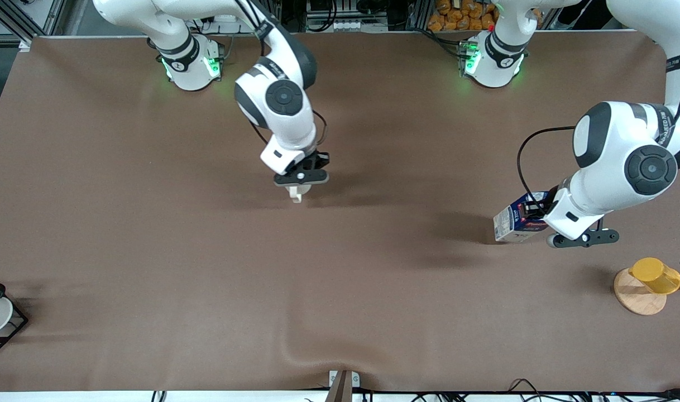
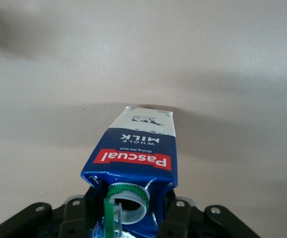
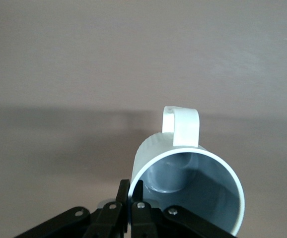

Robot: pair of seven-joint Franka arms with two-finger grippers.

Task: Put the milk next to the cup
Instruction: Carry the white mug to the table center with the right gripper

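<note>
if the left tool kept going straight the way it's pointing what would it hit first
The left tool, shut on the milk, points down at the brown table. Nothing else shows in that line, so the carton's base would likely meet the tabletop first, though its height is unclear.

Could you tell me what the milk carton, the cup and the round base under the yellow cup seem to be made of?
The milk carton looks like glossy printed paperboard: folded gable creases, with a plastic-looking ribbed spout. The cup seems to be glazed ceramic, possibly hard plastic: smooth off-white wall, thick rim, grey inside. The round base appears to be unpainted wood, pale tan and matt; the grain is too small to confirm.
</note>
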